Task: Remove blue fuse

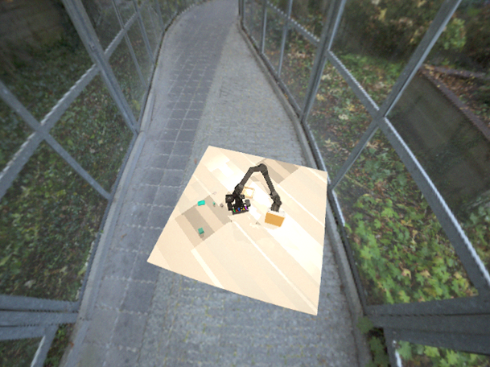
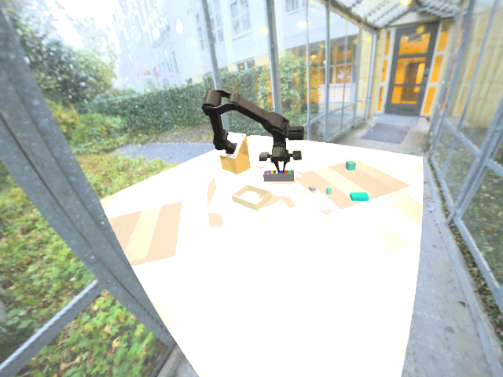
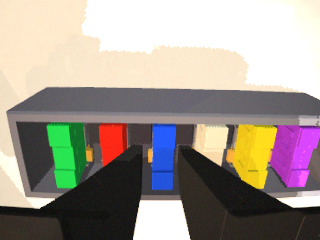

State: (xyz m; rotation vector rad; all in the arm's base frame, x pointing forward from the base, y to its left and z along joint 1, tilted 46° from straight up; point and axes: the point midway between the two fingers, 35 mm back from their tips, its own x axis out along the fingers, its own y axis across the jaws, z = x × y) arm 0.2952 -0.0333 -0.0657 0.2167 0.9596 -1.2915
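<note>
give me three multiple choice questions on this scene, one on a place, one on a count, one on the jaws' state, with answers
1. Which fuse stands directly between the red and the white one?
A green
B blue
C purple

2. How many fuses does the block hold?
A four
B five
C six

3. How are the jaws?
A open, astride a fuse's line
B shut on the yellow fuse
C holding the tray

1 B: the wrist view shows the blue fuse between the red fuse and the white fuse.
2 C: six colours stand in the fuse block.
3 A: the jaws' tips stand apart, either side of the blue fuse in the wrist view.
</note>
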